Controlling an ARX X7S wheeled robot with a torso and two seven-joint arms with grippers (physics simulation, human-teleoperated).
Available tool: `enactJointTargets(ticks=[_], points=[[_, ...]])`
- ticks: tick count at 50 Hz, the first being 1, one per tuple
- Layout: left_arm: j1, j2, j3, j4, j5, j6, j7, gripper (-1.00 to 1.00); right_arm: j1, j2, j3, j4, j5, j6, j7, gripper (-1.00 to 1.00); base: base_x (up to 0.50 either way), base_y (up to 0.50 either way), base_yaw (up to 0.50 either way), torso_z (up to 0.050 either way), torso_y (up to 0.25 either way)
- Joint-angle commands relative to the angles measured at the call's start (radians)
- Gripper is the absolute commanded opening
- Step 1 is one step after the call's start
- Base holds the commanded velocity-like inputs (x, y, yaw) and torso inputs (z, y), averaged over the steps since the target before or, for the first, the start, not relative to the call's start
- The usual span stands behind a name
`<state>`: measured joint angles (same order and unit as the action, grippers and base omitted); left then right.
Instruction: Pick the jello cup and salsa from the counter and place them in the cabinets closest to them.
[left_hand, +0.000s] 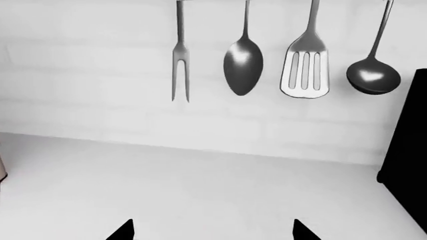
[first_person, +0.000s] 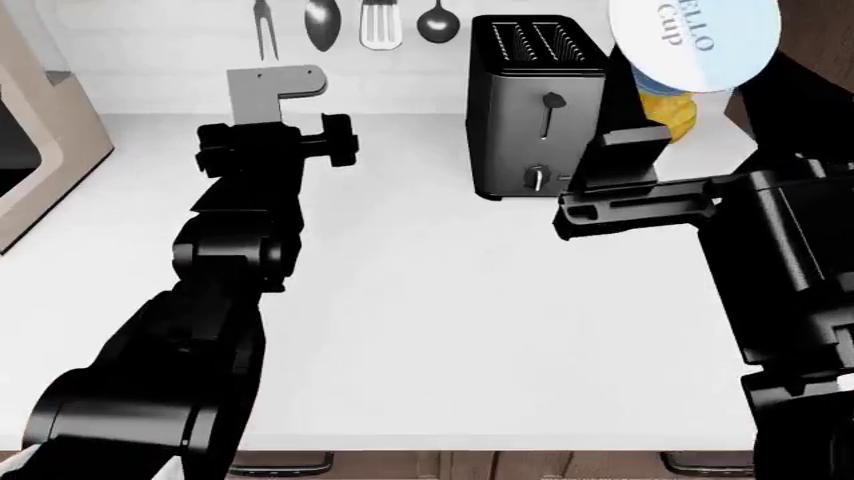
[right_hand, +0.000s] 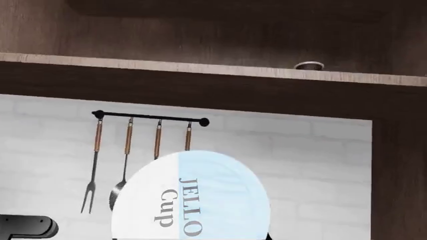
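Note:
My right gripper (first_person: 627, 110) is raised high at the right and shut on the jello cup (first_person: 694, 40), whose white-and-blue lid reads "JELLO Cup". The right wrist view has the jello cup (right_hand: 190, 197) filling its lower middle and hiding the fingertips, just under a dark wooden cabinet (right_hand: 200, 67). Further left, my left gripper (first_person: 274, 95) reaches over the white counter (first_person: 441, 300) toward the back wall. In the left wrist view the left gripper (left_hand: 213, 232) is open, with bare counter (left_hand: 200, 190) between its fingertips (left_hand: 123, 231). The salsa is out of view.
A black toaster (first_person: 534, 110) stands at the back of the counter; its side also shows as the toaster (left_hand: 407, 165). A yellow-orange gourd (first_person: 674, 115) sits behind my right arm. Utensils (first_person: 347, 22) hang on the tiled wall. A beige appliance (first_person: 34, 150) is at far left.

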<state>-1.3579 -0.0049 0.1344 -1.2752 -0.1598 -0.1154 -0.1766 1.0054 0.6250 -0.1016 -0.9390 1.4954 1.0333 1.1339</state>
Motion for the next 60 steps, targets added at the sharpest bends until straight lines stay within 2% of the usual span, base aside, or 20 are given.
enactJointTargets(ticks=[1, 45, 50, 54, 57, 60], points=[[-0.017, 0.004, -0.02, -0.033, 0.011, 0.006, 0.018, 1.0, 0.197, 0.058, -0.042, 0.045, 0.204, 0.032, 0.164, -1.0, 0.5, 0.0, 0.0, 0.0, 0.0], [-0.018, 0.004, -0.04, -0.033, 0.015, 0.0, 0.033, 1.0, 0.183, 0.034, -0.068, 0.029, 0.161, 0.019, 0.128, -1.0, 0.5, 0.0, 0.0, 0.0, 0.0], [-0.018, 0.004, -0.038, -0.033, 0.013, 0.0, 0.033, 1.0, 0.171, 0.037, -0.046, -0.006, 0.174, -0.008, 0.125, -1.0, 0.0, 0.0, 0.0, 0.0, 0.0], [-0.018, 0.004, -0.039, -0.033, 0.013, 0.0, 0.035, 1.0, 0.176, 0.043, -0.066, -0.012, 0.217, -0.013, 0.187, -1.0, 0.0, 0.0, 0.0, 0.0, 0.0], [-0.017, 0.004, -0.042, -0.033, 0.015, 0.002, 0.038, 1.0, 0.228, 0.061, -0.123, -0.001, 0.314, -0.025, 0.346, -1.0, 0.0, 0.0, 0.0, 0.0, 0.0], [-0.017, 0.004, -0.041, -0.033, 0.015, 0.003, 0.038, 1.0, 0.289, 0.087, -0.149, -0.034, 0.376, -0.07, 0.433, -1.0, 0.0, 0.0, 0.0, 0.0, 0.0]])
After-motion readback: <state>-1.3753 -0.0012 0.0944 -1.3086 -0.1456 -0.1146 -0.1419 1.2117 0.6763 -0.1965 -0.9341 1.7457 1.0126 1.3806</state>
